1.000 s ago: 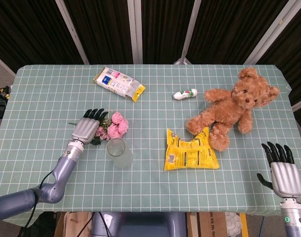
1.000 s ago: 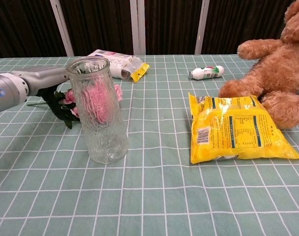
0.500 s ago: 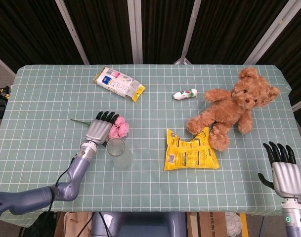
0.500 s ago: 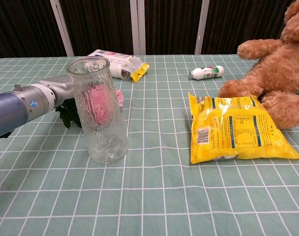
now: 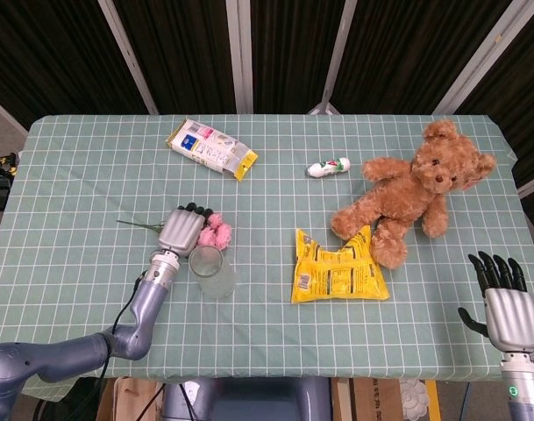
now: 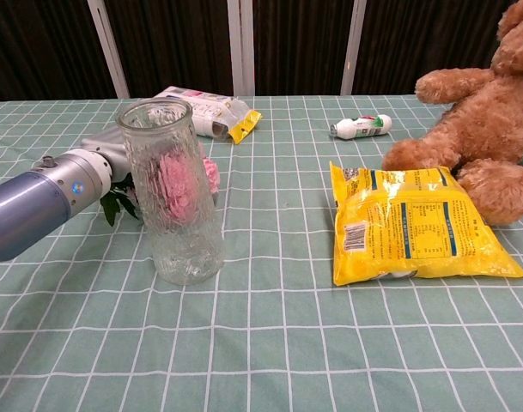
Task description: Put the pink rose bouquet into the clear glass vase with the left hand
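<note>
Right hand (image 5: 509, 307) at the near right table edge, palm down, fingers (image 5: 494, 270) straight and spread, holding nothing; only the head view shows it. Vase (image 6: 173, 190) stands upright near the front left of the table (image 5: 82, 175), mouth up, nothing inside; pink seen through its glass in the chest view is the roses behind it. Yellow bag (image 6: 412, 227) lies flat to the vase's right, well apart. Left hand (image 5: 181, 231) just behind and left of the vase, back of hand up, lying over the bouquet (image 5: 216, 234) on the cloth. Its fingers (image 5: 194, 210) reach past the blooms; whether they grip the stems cannot be told, underside hidden. Pink blooms poke out at the hand's right side, near the vase rim; the thin stem sticks out left of the hand, flat on the table. In the chest view green leaves show beside the wrist. Teddy bear (image 5: 413, 187) sprawls behind the yellow bag, one foot touching it. Small white bottle (image 5: 328, 167) lies on its side left of the bear. White snack pack (image 5: 211, 148) lies far back left.
</note>
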